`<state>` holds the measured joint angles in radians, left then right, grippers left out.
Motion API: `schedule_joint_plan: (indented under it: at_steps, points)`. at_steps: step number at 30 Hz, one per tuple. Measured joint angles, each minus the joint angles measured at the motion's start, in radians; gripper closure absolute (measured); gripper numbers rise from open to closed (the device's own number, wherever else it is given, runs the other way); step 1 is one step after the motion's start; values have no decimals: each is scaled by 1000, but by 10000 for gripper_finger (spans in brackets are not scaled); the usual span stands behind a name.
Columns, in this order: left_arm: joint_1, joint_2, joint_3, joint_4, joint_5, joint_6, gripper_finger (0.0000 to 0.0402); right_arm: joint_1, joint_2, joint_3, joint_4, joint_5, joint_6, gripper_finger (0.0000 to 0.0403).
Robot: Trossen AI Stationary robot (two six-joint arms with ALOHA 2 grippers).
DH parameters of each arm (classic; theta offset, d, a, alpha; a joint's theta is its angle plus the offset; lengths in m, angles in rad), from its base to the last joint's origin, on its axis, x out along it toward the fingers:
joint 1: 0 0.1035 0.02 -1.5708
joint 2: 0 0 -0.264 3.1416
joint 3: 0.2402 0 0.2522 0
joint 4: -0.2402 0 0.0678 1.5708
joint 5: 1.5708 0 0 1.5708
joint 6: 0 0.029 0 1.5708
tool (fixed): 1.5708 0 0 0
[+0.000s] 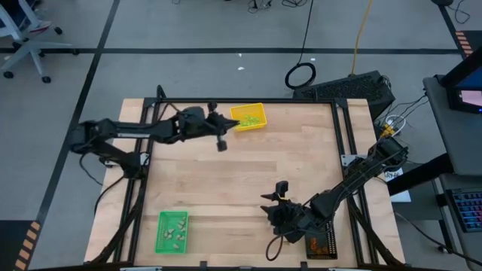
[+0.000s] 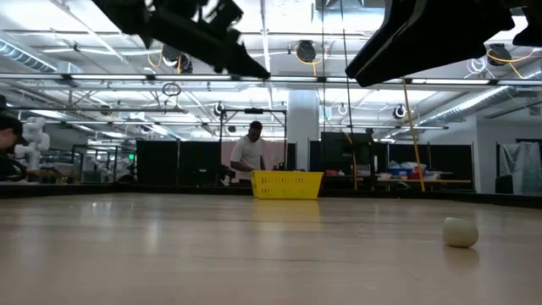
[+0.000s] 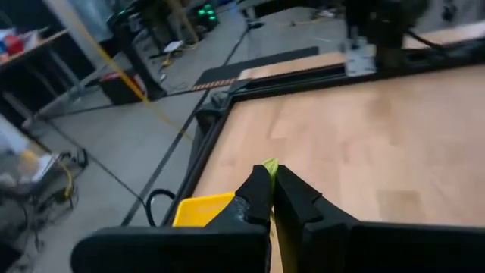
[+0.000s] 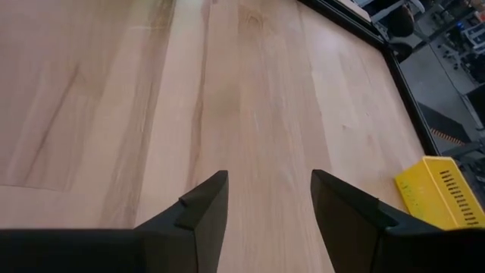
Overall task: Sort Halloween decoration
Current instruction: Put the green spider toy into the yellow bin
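Observation:
My left gripper [image 1: 230, 120] hangs over the near-left edge of the yellow tray [image 1: 249, 117], shut on a tiny light green decoration piece [image 3: 269, 165]. The yellow tray holds several light green pieces and also shows in the left wrist view [image 3: 198, 209]. My right gripper [image 4: 269, 201] is open and empty above bare table at the near right [image 1: 269, 208]. A pale beige-grey piece [image 2: 460, 231] lies on the tabletop. The green tray [image 1: 172, 230] holds beige pieces. The black tray [image 1: 321, 245] holds orange pieces. My left gripper pinches the light green piece between its two fingertips [image 3: 258, 186]; only a sliver of the piece [image 3: 270, 164] shows above the tips. The piece is lifted clear of the table, above the yellow tray's edge.
A black frame [image 1: 343, 128] runs around the wooden tabletop. The middle of the table [image 1: 248, 173] is open wood. In the low view a person [image 2: 249, 154] stands in the room far behind the yellow tray [image 2: 286, 184].

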<state>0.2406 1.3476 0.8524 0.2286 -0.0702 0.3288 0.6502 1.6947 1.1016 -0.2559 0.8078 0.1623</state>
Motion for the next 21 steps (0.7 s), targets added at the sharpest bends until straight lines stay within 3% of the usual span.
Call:
schedule_joint_plan:
  at_steps: [7, 12, 21]
  points:
    - [76, 162, 76, 59, 11, -113, 401, 11, 0, 0, -20, 1, 40, 229]
    - [112, 296, 184, -17, 12, -141, 401, 15, -1, 1, -49, 1, 43, 229]
    - [160, 459, 340, -167, -37, -271, 389, 61, -1, 1, -238, 2, 228, 229]
